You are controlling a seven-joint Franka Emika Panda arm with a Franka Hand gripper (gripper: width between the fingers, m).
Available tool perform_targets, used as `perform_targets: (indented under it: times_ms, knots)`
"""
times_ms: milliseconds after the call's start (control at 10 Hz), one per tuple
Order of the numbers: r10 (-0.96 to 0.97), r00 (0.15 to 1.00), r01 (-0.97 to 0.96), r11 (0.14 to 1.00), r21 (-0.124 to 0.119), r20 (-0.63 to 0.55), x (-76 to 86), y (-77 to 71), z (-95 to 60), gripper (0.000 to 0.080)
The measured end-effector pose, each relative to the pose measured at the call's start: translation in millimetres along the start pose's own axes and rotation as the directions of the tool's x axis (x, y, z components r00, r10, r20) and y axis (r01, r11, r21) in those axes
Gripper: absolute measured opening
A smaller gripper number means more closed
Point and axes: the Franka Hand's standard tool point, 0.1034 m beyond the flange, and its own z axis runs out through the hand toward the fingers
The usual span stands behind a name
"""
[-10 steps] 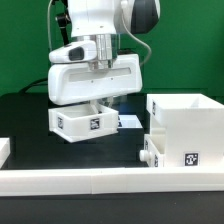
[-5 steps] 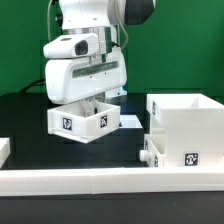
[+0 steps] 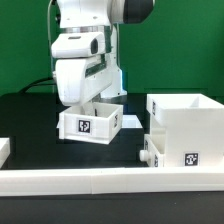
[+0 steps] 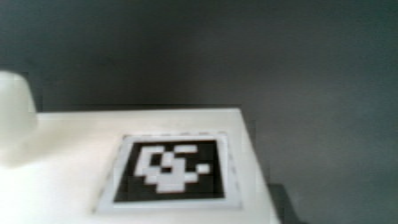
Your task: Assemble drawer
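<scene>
While the arm hangs over the black table (image 3: pixel 25 115), I see the gripper (image 3: pixel 92 97) holding up a small white tray (image 3: pixel 90 122) left of centre in the exterior view. Its fingers are clamped on the tray wall. At the exterior view's right stands the tall box shell (image 3: pixel 187 125), well apart from the tray, open side up. A long low border wall (image 3: pixel 80 180) runs along the front. Wrist view: blurred tag (image 4: pixel 173 170) on a white surface.
</scene>
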Motion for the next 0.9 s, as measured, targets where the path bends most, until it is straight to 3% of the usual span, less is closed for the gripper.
perform_targets:
  times_ms: [300, 700, 900]
  knots:
    - [-0.082, 0.997, 0.082, 0.997, 0.007, 0.003, -1.3, 2.9, 3.1, 0.0042]
    - [-0.098, 0.995, 0.098, 0.995, 0.031, -0.011, 18.5, 35.6, -8.4, 0.0042]
    - [-0.092, 0.996, 0.093, 0.995, 0.037, -0.011, 15.4, 32.4, -5.2, 0.0042]
